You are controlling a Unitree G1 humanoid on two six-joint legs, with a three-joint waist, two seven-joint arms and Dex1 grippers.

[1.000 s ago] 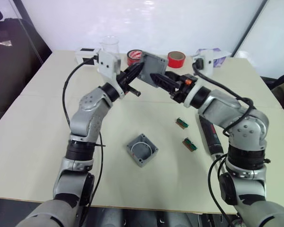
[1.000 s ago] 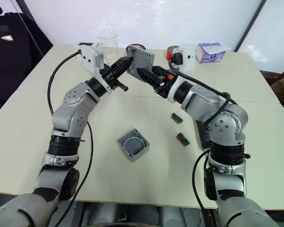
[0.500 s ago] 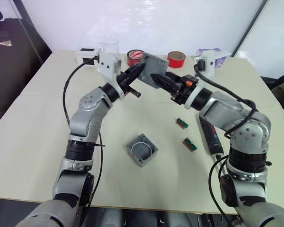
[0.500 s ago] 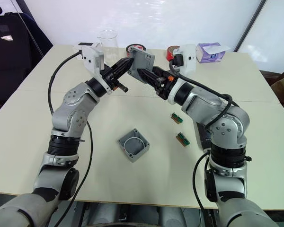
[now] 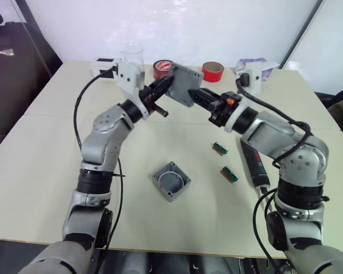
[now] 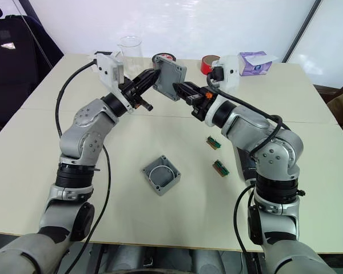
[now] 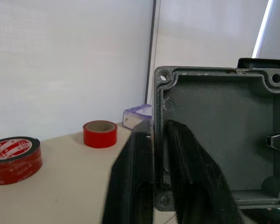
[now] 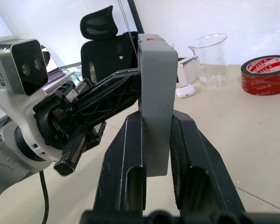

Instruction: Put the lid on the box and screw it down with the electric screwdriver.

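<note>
1. High in the upper middle of the head views, the shallow square grey metal lid [image 5: 184,84] hangs between both grippers; over the last second the right gripper [image 5: 199,96] has closed its open fingers on it.
2. Left gripper [image 5: 167,87] pinches one edge, right clamps the opposite: seemingly a handover.
3. Left wrist view alone shows its ribbed inner face and corner holes.
4. Grey cast-metal box [image 5: 171,181] waits lower centre; black electric screwdriver [image 5: 253,164] lies at right.

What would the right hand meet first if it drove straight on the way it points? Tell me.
The lid. The right hand already has it between its fingers, so the lid would only seat deeper. Right behind it is the left hand, gripping the lid's far side. How far behind is hard to judge.
</note>
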